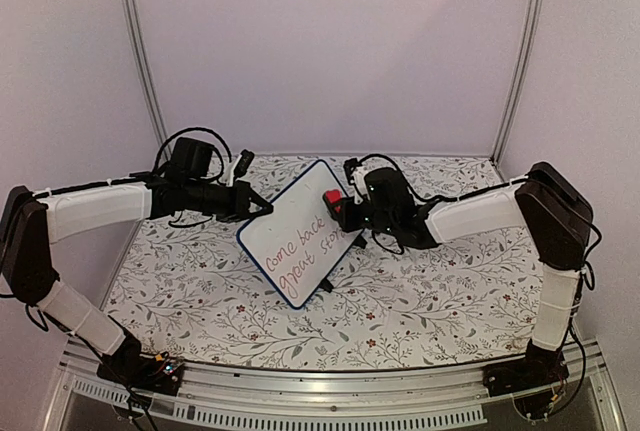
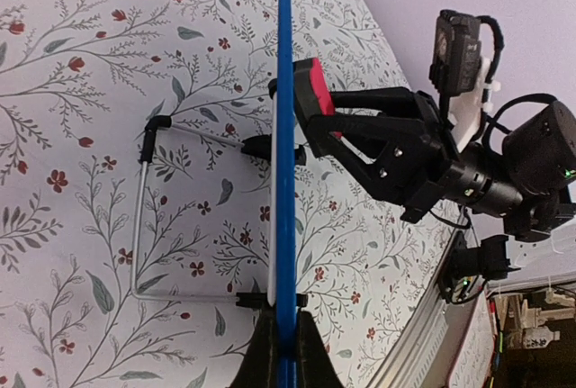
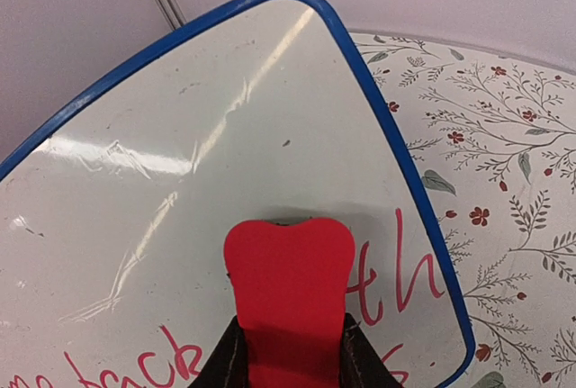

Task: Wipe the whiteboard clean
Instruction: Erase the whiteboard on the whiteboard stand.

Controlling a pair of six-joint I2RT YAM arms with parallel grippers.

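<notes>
Along the near edge of the bench (image 1: 420,301) a metal rail (image 1: 330,391) is seen, with both arm bases bolted at its two ends. Between the rail and the whiteboard (image 1: 300,231) a broad stretch of flowered cloth is left bare, and open cloth is also found to the board's left and right under the raised arms.

The whiteboard is placed at the middle of the bench, turned at an angle and propped on a wire stand (image 2: 139,217) whose foot lies on the cloth. Its upper-left edge is gripped by the left jaws, which are closed on the blue rim (image 2: 285,136); the board is seen edge-on from that wrist. The left arm (image 1: 100,209) is stretched in from the left side.

A red eraser (image 1: 333,198) is clamped in the right jaws and is pressed against the upper part of the board's face, at the end of the right arm (image 1: 470,216).

The face is glossy white, streaked with reflections, and red handwriting (image 1: 300,246) is carried across its lower half in two lines. The part above the eraser is shown unmarked from the right wrist.

Behind the board a narrow strip of bench is left, closed off by a pale wall (image 1: 330,51) and two metal posts (image 1: 140,51).
</notes>
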